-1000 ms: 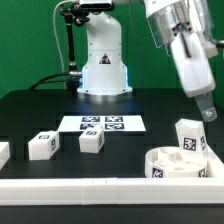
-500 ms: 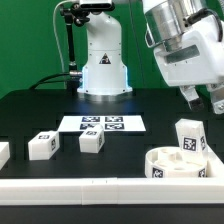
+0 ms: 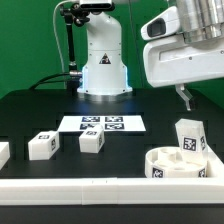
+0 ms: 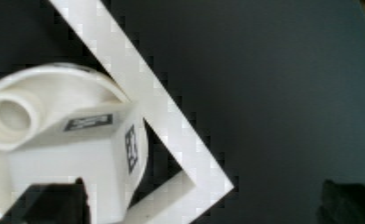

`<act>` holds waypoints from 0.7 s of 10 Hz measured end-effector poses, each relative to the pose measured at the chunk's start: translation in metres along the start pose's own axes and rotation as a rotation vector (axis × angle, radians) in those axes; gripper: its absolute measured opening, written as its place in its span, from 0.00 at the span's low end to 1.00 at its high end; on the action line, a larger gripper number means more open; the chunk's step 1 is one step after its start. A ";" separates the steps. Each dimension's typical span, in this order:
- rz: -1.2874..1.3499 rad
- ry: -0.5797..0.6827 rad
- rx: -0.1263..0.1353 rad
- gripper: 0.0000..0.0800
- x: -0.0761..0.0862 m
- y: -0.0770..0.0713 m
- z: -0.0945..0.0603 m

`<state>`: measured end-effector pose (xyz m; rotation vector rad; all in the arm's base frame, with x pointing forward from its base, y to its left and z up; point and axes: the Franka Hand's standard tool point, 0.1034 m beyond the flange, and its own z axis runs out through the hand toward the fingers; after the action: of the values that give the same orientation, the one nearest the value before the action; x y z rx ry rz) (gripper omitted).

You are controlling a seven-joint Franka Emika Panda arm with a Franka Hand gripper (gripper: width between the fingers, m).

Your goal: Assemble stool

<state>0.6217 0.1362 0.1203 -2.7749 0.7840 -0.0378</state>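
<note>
The stool's round white seat lies at the exterior view's right, by the front rail, with one tagged leg standing upright on it. Three more white legs rest on the black table: one mid-left, one further left and one cut by the left edge. My gripper hangs above and behind the seat, touching nothing. In the wrist view the seat and its leg show from above, and the gripper is open with nothing between its dark fingers.
The marker board lies flat in front of the robot's base. A white border rail runs along the table's front and turns a corner beside the seat.
The hand has turned from pointing steeply down to lying nearly level, and its fingers have shifted toward the exterior view's left. The parts have not moved.
</note>
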 end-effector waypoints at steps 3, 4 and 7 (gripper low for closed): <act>-0.235 0.000 -0.001 0.81 0.001 0.001 0.000; -0.314 0.000 -0.001 0.81 0.001 0.002 0.000; -0.729 0.014 -0.039 0.81 0.006 0.005 0.001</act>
<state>0.6246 0.1296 0.1177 -2.9334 -0.2587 -0.1759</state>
